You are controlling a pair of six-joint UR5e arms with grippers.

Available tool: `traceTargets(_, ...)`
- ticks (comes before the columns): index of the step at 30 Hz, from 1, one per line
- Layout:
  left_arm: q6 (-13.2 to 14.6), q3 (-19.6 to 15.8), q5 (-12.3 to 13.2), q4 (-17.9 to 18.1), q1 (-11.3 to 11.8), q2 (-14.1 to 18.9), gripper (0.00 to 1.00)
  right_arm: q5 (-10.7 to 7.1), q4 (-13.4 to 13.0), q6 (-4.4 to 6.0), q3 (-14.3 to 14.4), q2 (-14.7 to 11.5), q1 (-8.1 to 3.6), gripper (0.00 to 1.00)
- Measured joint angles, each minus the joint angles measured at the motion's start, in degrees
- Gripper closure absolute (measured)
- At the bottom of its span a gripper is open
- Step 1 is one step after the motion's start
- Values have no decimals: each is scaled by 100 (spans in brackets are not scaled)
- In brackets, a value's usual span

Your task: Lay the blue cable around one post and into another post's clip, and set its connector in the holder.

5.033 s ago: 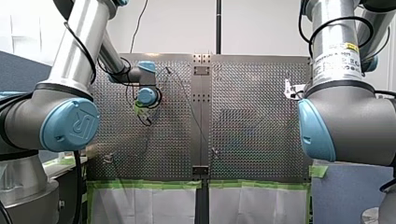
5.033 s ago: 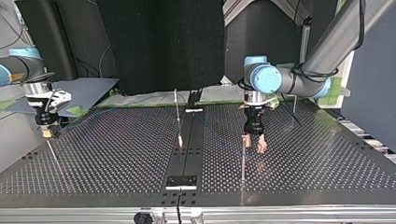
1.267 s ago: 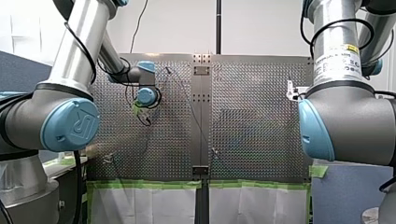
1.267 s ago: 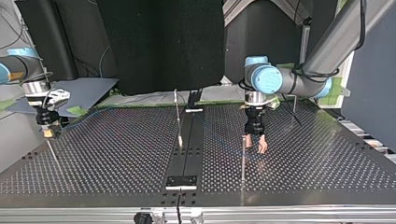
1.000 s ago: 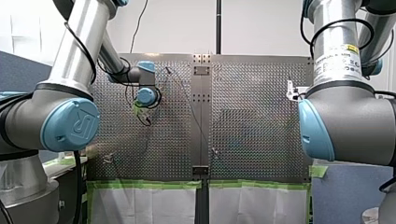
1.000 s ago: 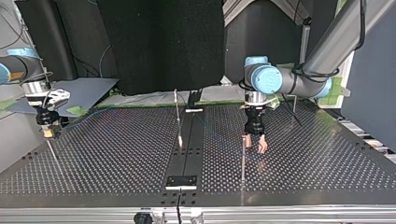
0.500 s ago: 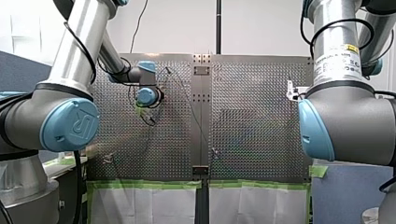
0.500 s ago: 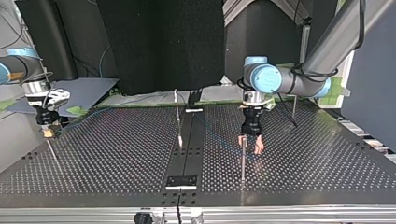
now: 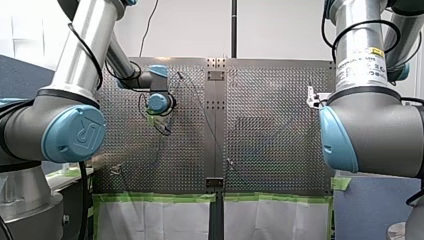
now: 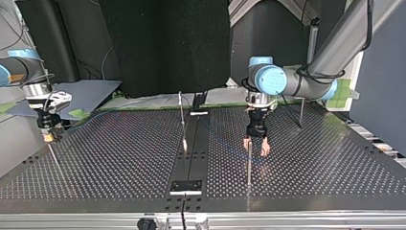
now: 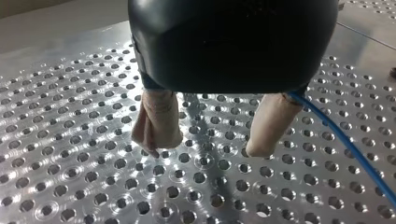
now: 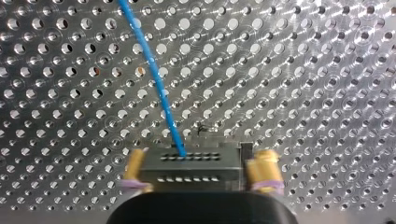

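Note:
The blue cable (image 12: 159,84) runs over the perforated table (image 12: 303,93) and ends in a black connector block (image 12: 191,170). My right gripper (image 12: 198,173) has a yellow pad against each side of that block, at the top view's left (image 10: 48,136). My left gripper (image 10: 255,146) hangs open just above the plate, right by a thin post (image 10: 248,165). In the left wrist view nothing lies between its beige pads (image 11: 159,121); the cable (image 11: 355,149) passes just outside one of them. In the front view my left gripper (image 9: 161,126) points down at the plate.
More thin posts stand on the plate: one at the middle seam (image 10: 182,120), one leaning by my right gripper (image 10: 55,160), one at the back behind my left arm (image 10: 300,111). A black plate (image 10: 186,186) sits on the seam near the table's edge.
My left gripper has shifted a little toward the top view's left, closer to the thin post, still open. My right arm has stayed in place.

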Motion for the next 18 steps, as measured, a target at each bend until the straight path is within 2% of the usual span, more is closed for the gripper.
traceTargets(11,-421,1,-15,-210,-26,29,1,0,0,0,0,0,0,0)
traceTargets(18,-634,0,-127,-360,-26,187,1,0,0,0,0,0,0,0)
